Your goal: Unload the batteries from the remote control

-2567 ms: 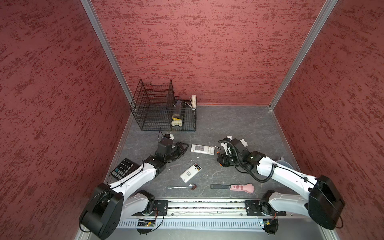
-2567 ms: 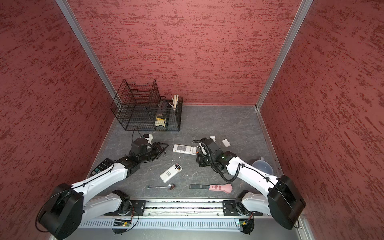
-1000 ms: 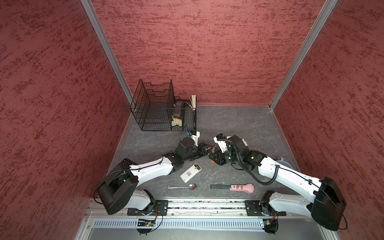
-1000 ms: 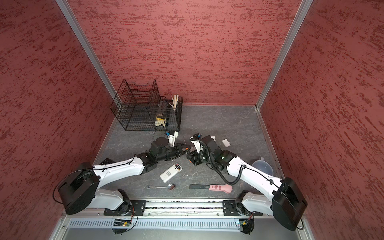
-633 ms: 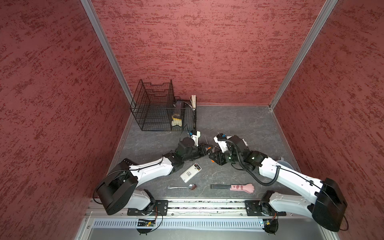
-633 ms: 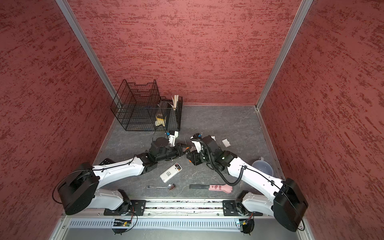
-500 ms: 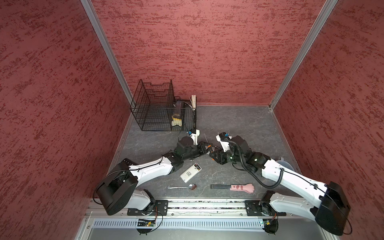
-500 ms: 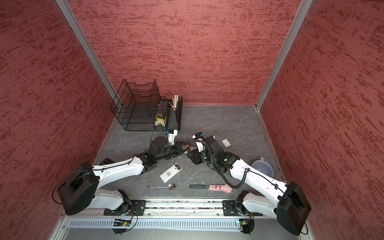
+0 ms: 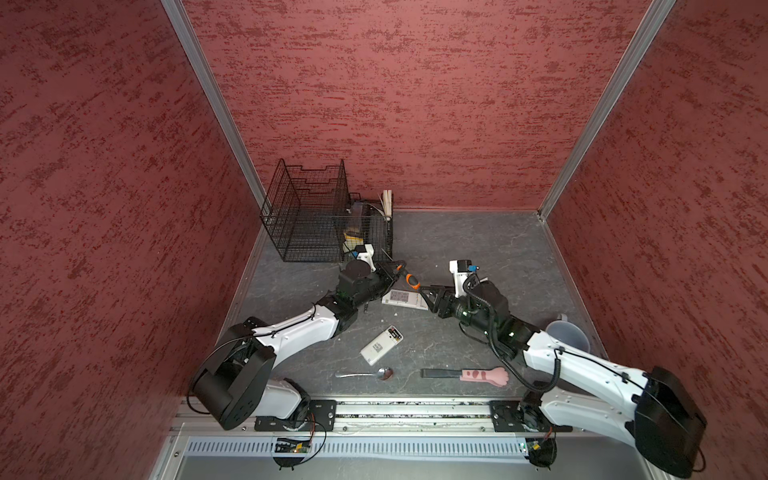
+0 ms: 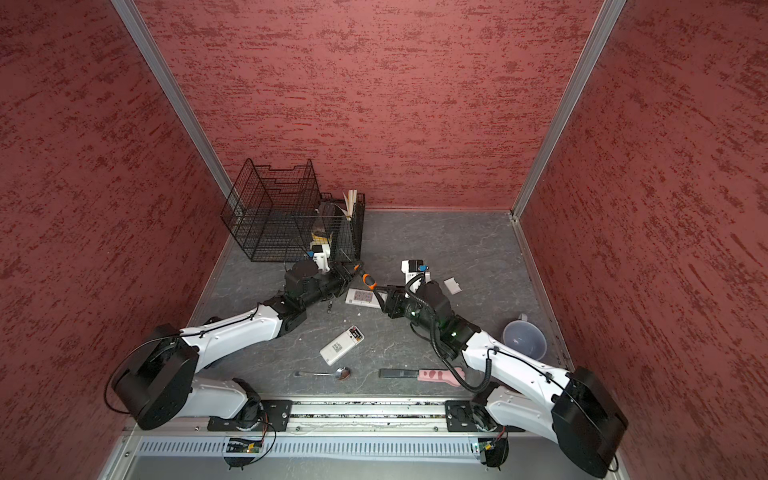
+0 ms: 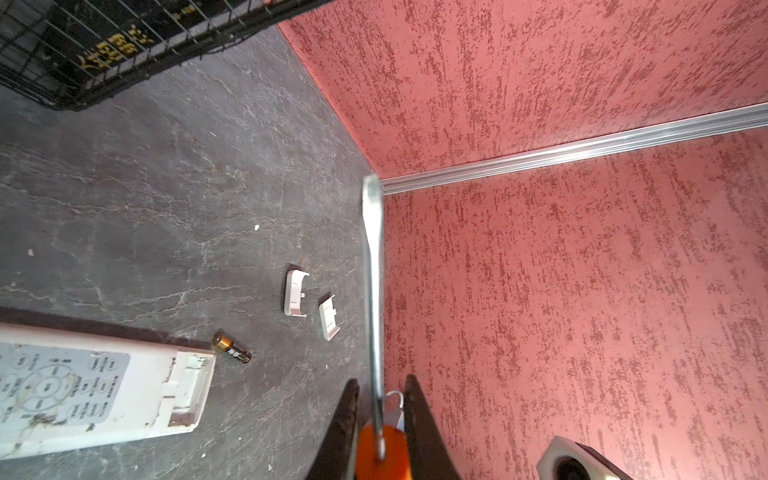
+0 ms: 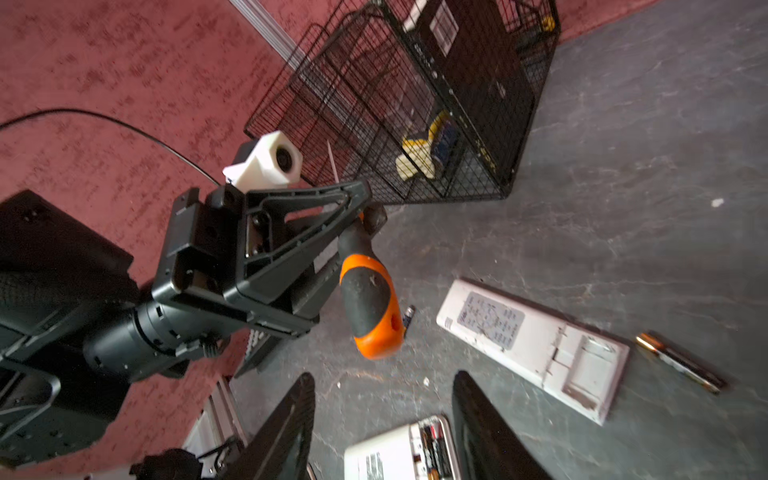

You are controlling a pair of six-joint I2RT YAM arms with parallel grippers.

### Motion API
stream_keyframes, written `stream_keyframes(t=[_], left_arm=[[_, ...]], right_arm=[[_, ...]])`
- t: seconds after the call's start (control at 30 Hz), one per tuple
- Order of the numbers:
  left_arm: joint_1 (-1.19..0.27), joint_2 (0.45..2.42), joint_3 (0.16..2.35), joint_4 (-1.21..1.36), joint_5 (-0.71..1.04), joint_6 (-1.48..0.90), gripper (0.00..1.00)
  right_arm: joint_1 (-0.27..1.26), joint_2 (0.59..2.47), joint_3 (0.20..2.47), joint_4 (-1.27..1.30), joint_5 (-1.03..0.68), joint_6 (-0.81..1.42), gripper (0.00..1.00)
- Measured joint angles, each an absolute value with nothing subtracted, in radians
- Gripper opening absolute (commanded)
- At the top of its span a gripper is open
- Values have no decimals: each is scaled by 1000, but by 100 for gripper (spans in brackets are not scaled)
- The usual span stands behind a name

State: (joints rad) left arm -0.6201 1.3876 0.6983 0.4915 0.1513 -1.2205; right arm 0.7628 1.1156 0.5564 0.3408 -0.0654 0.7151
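1. Orange-handled screwdriver (image 9: 409, 280) sits clamped in the left pincer (image 9: 390, 272) in both top views; the right pincer (image 9: 428, 296) stands parted, empty, just beside its handle.
2. Left wrist: one loose battery (image 11: 231, 352) lies on the tabletop (image 11: 166, 187) beside the long remote (image 11: 99, 386), at its empty bay.
3. Right wrist: the small remote (image 12: 399, 455) has batteries (image 12: 432, 446) inside; prying them out comes next, I judge, and the near left arm may hinder.

Two white remotes, a long remote (image 9: 405, 298) and a short remote (image 9: 381, 345). Four batteries (image 12: 681, 368), two inside the short remote and two loose outside it, plus two battery covers (image 11: 296, 293). One each: screwdriver (image 12: 368, 303), spoon (image 9: 368, 374), pink-handled tool (image 9: 484, 376), cup (image 10: 524, 340), wire basket (image 9: 307, 216).
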Motion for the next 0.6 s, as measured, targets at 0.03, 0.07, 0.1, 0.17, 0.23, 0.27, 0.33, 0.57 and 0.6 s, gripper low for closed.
stream_keyframes(t=[0.03, 0.07, 0.1, 0.17, 0.23, 0.27, 0.33, 0.57, 0.6], left_arm=[[-620, 1388, 703, 492, 150, -1225, 0], [-620, 1388, 708, 494, 149, -1229, 0], [-621, 1388, 712, 495, 148, -1234, 0], [-625, 1388, 720, 495, 147, -1242, 0], [-630, 1388, 725, 495, 144, -1246, 0], [-633, 1388, 727, 495, 143, -1247, 0], [-641, 1388, 730, 496, 138, -1250, 0], [-664, 1388, 731, 504, 125, -1253, 0], [-667, 1388, 731, 506, 123, -1253, 0]], right_arm=[[763, 1126, 557, 365, -65, 721, 56], [763, 1142, 559, 393, -65, 728, 56], [763, 1155, 562, 415, -65, 733, 56], [763, 1190, 571, 458, -66, 743, 56], [763, 1218, 582, 484, -66, 750, 56], [763, 1230, 585, 498, -66, 753, 55], [763, 1246, 593, 513, -67, 756, 53], [763, 1287, 634, 535, -67, 761, 44], [763, 1291, 638, 535, -67, 761, 43]])
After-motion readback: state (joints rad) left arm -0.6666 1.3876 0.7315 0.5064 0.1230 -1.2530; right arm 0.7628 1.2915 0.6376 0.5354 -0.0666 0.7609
